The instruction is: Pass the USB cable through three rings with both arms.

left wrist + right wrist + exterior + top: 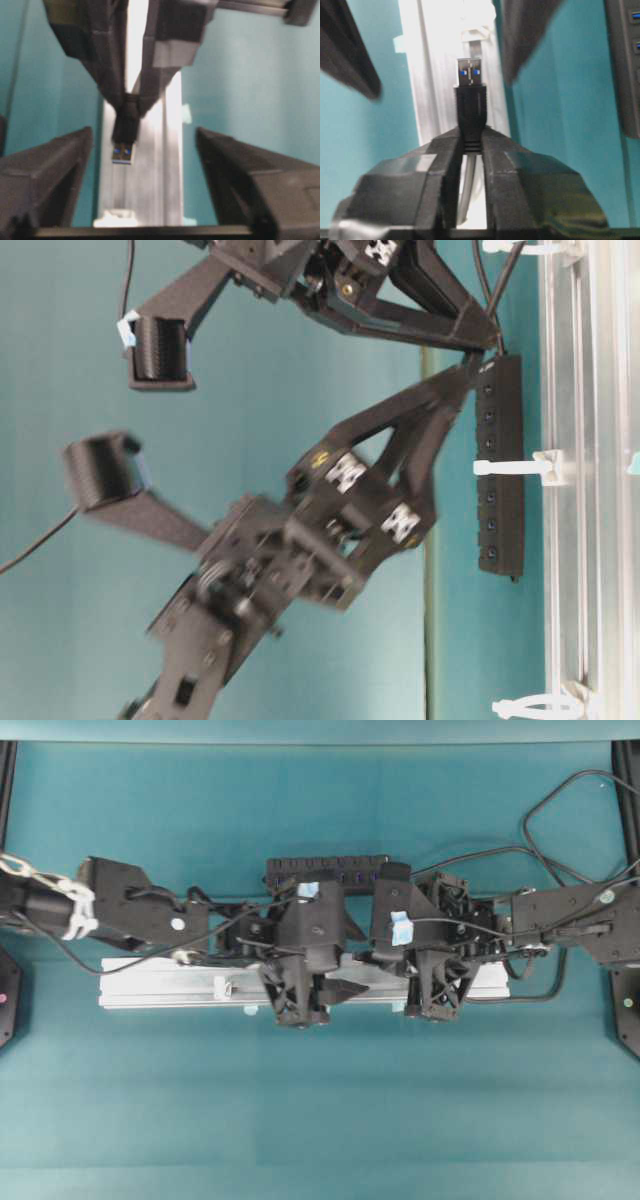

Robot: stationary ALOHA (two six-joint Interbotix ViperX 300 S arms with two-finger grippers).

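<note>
My right gripper is shut on the black USB plug of the USB cable. The plug's metal tip points away from it along the silver rail. In the left wrist view the same plug hangs from the right gripper's closed fingers and points toward the camera. My left gripper is open wide, its fingers standing on either side of the plug without touching it. A white ring stands on the rail beyond the plug. The table-level view shows three rings along the rail.
The long aluminium rail lies across the teal table. A black multi-port hub lies just behind it, close to both grippers. Loose black cables loop at the back right.
</note>
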